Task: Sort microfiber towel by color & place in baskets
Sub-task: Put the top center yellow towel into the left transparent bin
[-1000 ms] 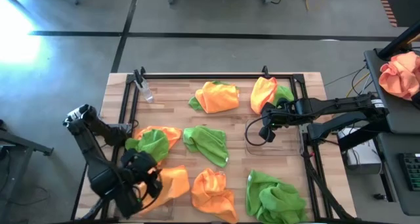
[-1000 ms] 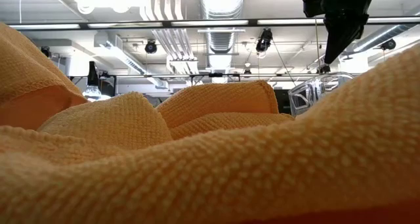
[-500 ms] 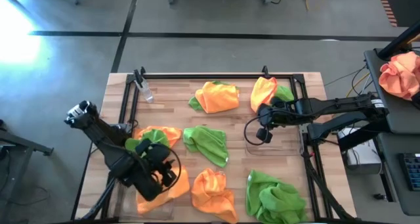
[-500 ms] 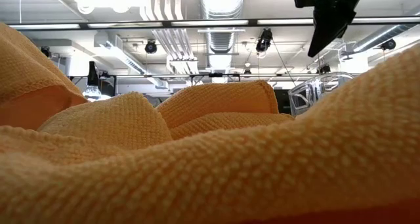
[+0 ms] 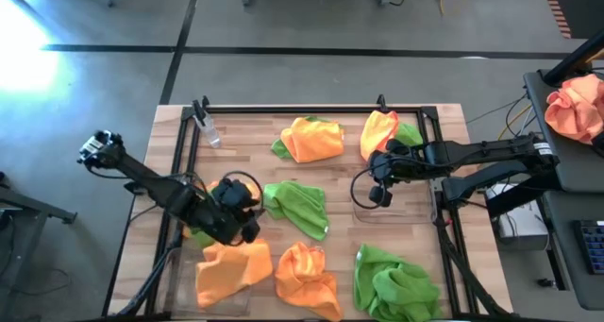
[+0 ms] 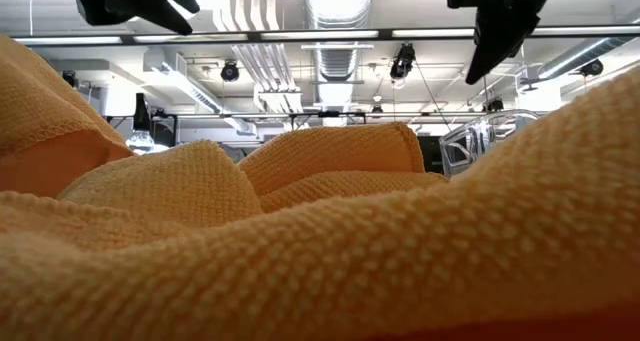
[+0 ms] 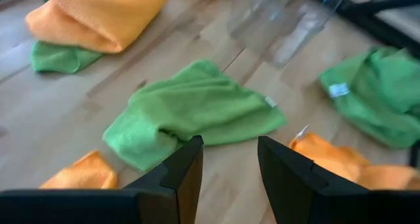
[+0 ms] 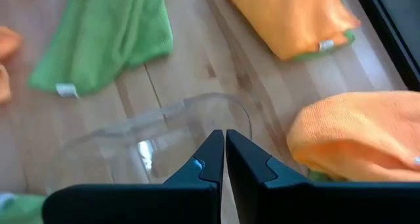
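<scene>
My left gripper [image 5: 238, 211] hangs open above the table's left middle, with nothing between its fingers [image 7: 230, 163]. It partly hides an orange and green towel heap [image 5: 209, 188]. Beyond it lies a green towel [image 7: 197, 112] [image 5: 297, 207]. An orange towel [image 5: 231, 268] lies in the clear basket [image 5: 176, 275] at the near left. My right gripper [image 5: 377, 194] is shut and hangs over the second clear basket [image 8: 164, 135] at the right middle. More orange towels [image 5: 307, 275] and green towels [image 5: 392, 284] lie near the front edge. An orange towel [image 6: 320, 231] fills the low view.
Two orange-on-green heaps [image 5: 311, 138] [image 5: 387, 131] lie at the far side. A small clear bottle [image 5: 208, 131] stands at the far left corner. A black frame rail [image 5: 293, 108] runs around the table. A peach cloth [image 5: 576, 110] lies on a stand off the table's right.
My left gripper has swung from above the near-left basket away from the near edge, toward the table's middle, and has turned as it went. It now hangs over the orange and green heap. The orange towel stays lying in the near-left basket.
</scene>
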`<state>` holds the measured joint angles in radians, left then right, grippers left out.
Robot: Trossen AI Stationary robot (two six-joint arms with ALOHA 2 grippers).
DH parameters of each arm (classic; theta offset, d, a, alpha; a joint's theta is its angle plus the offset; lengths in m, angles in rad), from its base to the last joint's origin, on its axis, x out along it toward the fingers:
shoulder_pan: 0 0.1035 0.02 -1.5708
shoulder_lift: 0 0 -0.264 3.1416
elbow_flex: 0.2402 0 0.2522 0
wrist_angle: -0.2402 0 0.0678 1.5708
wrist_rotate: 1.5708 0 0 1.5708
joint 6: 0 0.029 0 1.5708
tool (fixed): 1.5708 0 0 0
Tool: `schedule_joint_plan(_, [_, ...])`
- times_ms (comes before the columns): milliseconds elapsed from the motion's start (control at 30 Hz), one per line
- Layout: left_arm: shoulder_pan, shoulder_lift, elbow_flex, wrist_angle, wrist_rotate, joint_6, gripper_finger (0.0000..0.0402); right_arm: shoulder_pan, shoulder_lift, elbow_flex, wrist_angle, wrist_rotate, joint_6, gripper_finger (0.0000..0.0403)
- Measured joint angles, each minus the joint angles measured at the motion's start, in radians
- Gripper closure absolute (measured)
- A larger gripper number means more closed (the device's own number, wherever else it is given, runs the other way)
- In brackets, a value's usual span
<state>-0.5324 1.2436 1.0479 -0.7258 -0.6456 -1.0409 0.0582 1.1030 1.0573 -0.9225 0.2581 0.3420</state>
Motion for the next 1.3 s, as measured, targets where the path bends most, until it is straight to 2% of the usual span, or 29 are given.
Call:
schedule_joint_plan(133, [0.032,-0.096,-0.107,0.153,0.016,0.125,0.0270,0.000,0.000,0.000,0.132,0.000,0.012,0.0390])
schedule_joint_plan(267, [0.102,-0.185,-0.204,0.288,0.102,0.267,0.0270,0.000,0.000,0.000,0.252,0.000,0.015,0.0390])
schedule_joint_plan(433, [0.253,-0.272,-0.322,0.420,0.274,0.440,0.0270,-0.005,0.000,0.000,0.285,0.003,0.028,0.0390])
schedule_joint_plan(667, [0.519,-0.328,-0.443,0.678,0.616,0.638,0.0270,-0.007,0.000,0.000,0.284,0.004,0.093,0.0390])
schedule_joint_plan(800, [0.649,-0.310,-0.483,0.788,0.752,0.666,0.0270,-0.007,0.000,0.000,0.281,0.004,0.104,0.0390])
schedule_joint_plan(900, [0.704,-0.278,-0.495,0.814,0.826,0.666,0.0270,-0.007,0.000,0.000,0.276,0.004,0.105,0.0390])
schedule_joint_plan(1067, [0.718,-0.205,-0.481,0.897,0.881,0.767,0.0271,-0.007,0.000,0.000,0.270,0.004,0.105,0.0390])
schedule_joint_plan(1200, [0.722,-0.130,-0.425,0.945,0.876,0.830,0.0271,-0.007,0.000,0.000,0.269,0.004,0.103,0.0390])
schedule_joint_plan(1300, [0.723,-0.069,-0.359,0.900,0.841,0.833,0.0271,-0.007,0.000,0.000,0.266,0.004,0.103,0.0390])
